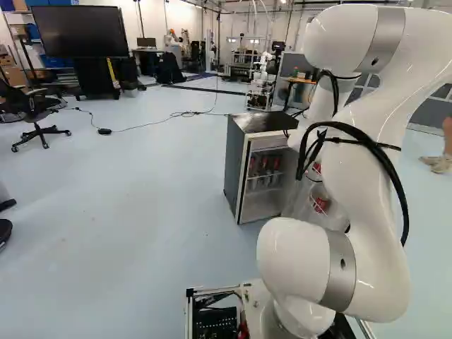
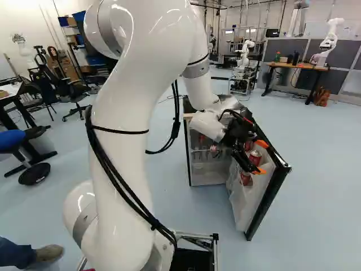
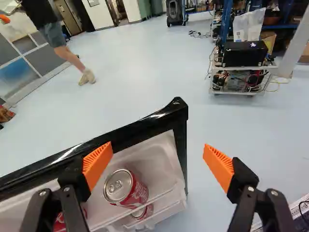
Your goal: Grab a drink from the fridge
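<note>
The small fridge (image 1: 236,166) stands with its door (image 2: 269,189) swung open. My gripper (image 2: 261,157) is at the upper part of the door, by the red cans on its inner shelves. In the wrist view my gripper (image 3: 157,151) is open, with nothing held. One finger overlaps the door's black top edge (image 3: 140,130); the other is over the floor past the door's corner. A red can (image 3: 126,187) stands upright on the door shelf, below and between the fingers, nearer the first one. Another can (image 3: 143,211) shows lower down, and a third (image 3: 60,223) is partly hidden behind that finger.
More bottles or cans (image 1: 265,168) stand inside the fridge body. Beyond the door are a wheeled cart (image 3: 239,79) and, farther off, a walking person. Another robot (image 2: 329,40) is on a table at the back. A chair (image 1: 39,116) stands far to the left.
</note>
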